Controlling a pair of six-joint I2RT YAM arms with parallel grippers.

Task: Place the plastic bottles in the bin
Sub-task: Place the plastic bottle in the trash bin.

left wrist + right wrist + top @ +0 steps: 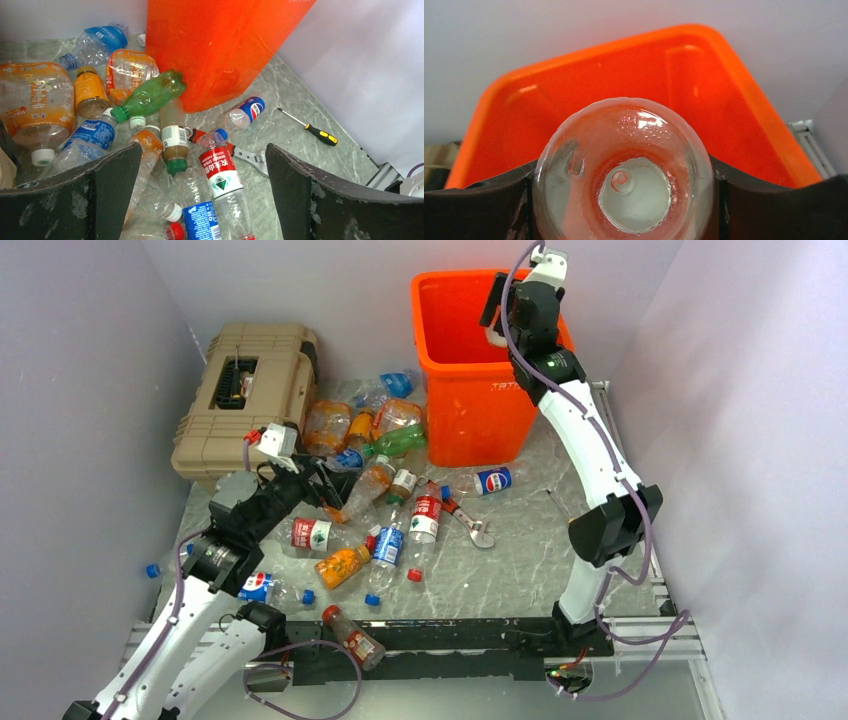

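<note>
- Clear bottle (624, 175): light, thin-walled and slick, and it likely dents under pressure. I take it across its round body.
- My right gripper (629, 205) is clamped on it over the bin (744, 100), at the table's (520, 570) twelve o'clock.
- My left gripper (202, 195) gapes wide above the loose bottles (150, 97) at the bin's seven o'clock.

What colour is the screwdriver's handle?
The screwdriver handle is black and yellow; the left wrist view shows it best.
</note>
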